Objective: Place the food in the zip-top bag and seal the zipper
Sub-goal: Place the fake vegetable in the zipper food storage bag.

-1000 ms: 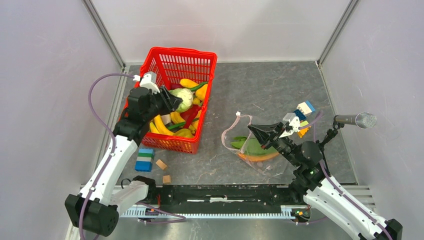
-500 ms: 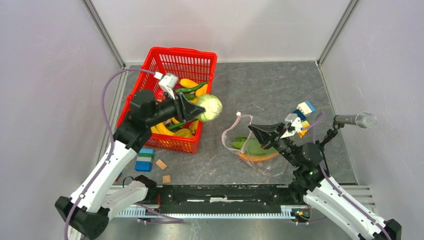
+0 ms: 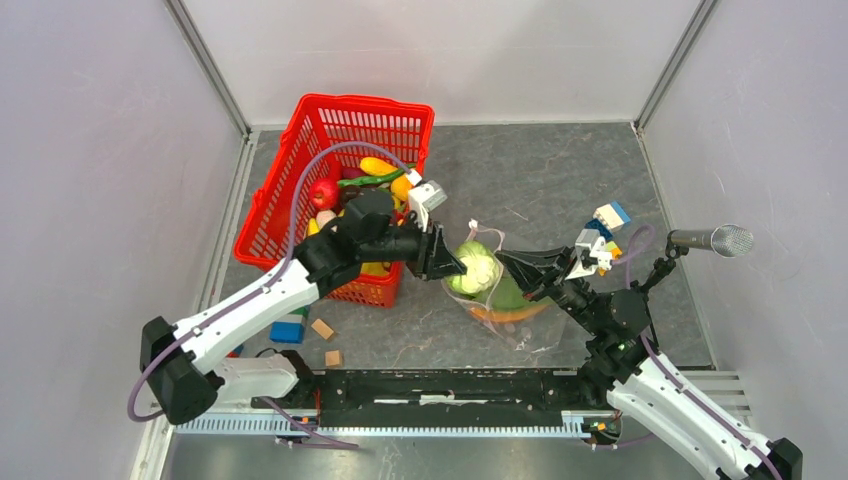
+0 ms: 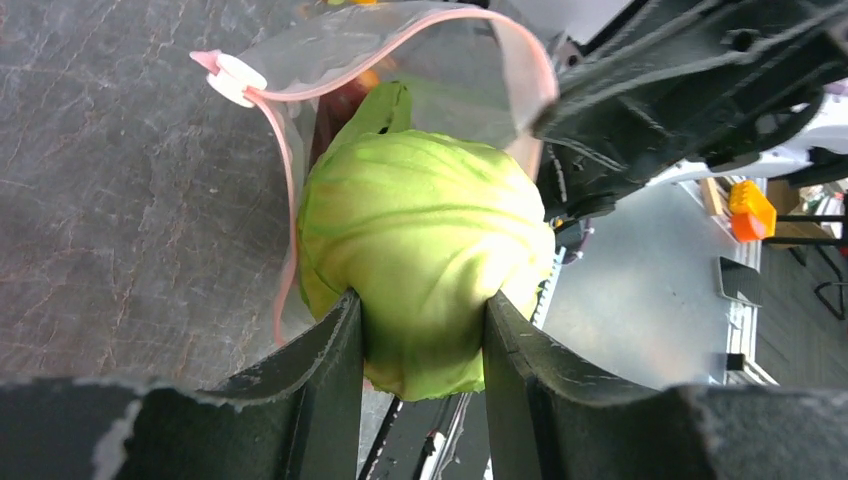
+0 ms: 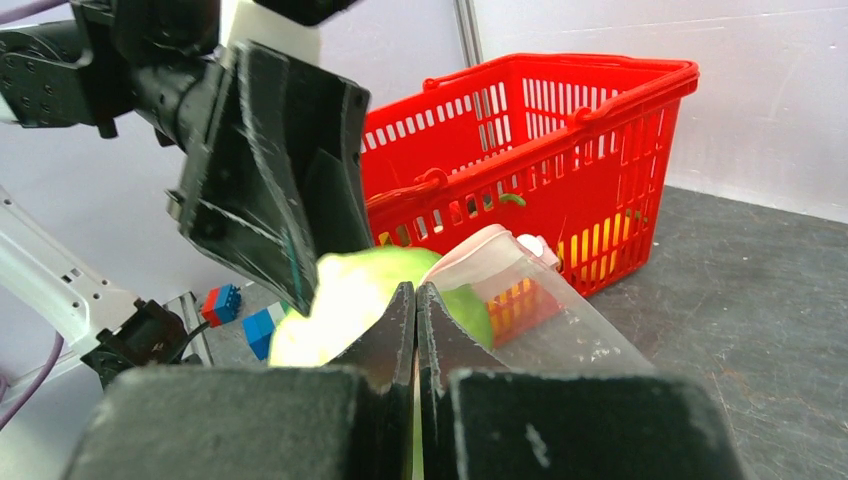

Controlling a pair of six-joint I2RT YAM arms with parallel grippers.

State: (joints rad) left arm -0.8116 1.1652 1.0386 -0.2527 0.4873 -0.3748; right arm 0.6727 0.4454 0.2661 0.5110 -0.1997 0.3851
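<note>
Cabbage (image 4: 425, 240) sits right at the bag's (image 3: 522, 322) mouth, clamped in my left gripper (image 3: 447, 264). The opening lies straight ahead of those fingertips, toward the right arm. My right gripper (image 5: 415, 300) is pinched tight on the bag's rim, holding it up.

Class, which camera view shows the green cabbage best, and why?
Left wrist: the cabbage fills the frame, clamped in the left gripper at the bag mouth. Top external shows it small, partly under that gripper. Right wrist shows only part of it, behind the shut right gripper.
</note>
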